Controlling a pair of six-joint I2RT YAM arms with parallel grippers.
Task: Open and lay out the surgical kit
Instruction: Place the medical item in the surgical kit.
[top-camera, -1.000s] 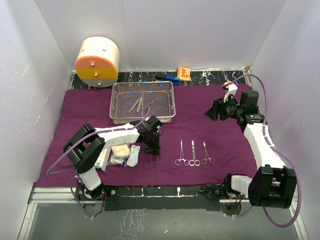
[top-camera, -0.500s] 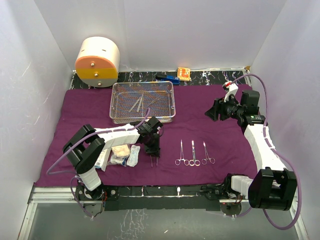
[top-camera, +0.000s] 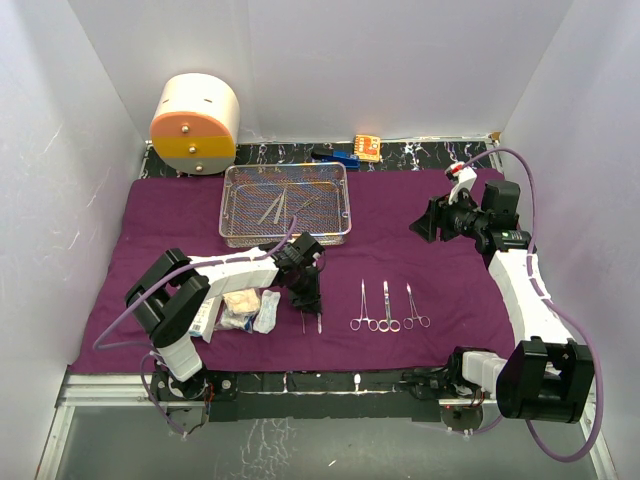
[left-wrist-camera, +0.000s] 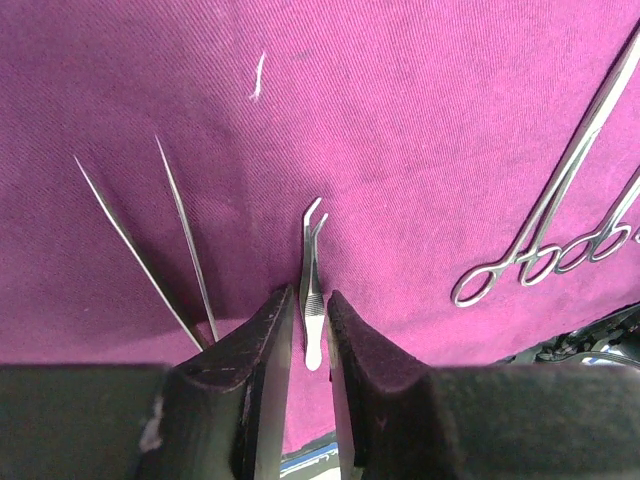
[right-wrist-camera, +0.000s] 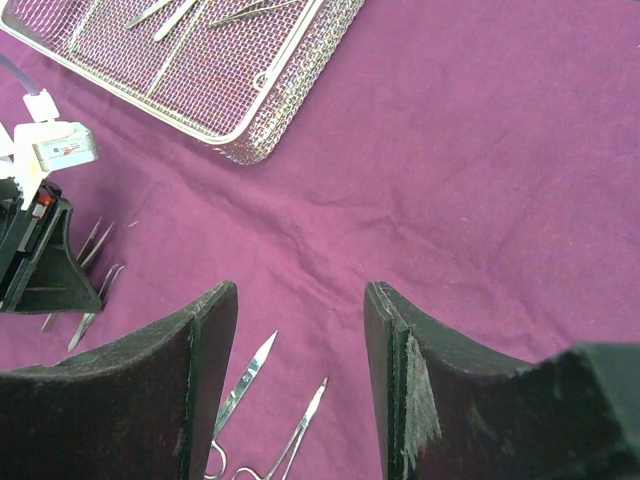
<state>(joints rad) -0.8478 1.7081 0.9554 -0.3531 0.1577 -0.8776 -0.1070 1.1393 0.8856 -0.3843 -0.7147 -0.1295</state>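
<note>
The purple cloth (top-camera: 400, 215) lay spread flat; the wire-mesh tray (top-camera: 285, 240) sat at eleven o'clock on it, with several instruments (top-camera: 280, 207) inside, not yet laid out; three ring-handled instruments lay in a row between four and five o'clock, gauze and packets (top-camera: 245, 310) at seven; the left gripper (top-camera: 308, 303), jaws narrowly parted, straddled curved tweezers (left-wrist-camera: 312, 290) resting on the cloth; the right gripper (top-camera: 432, 220) hung half-wide and empty at two o'clock; roughly half done, I judged.

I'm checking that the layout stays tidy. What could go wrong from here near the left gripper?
The curved tweezers lie between the left gripper's narrowly parted fingers, so lifting away could snag and drag them. The long straight tweezers lie close beside it; a sideways move might knock them askew.
</note>
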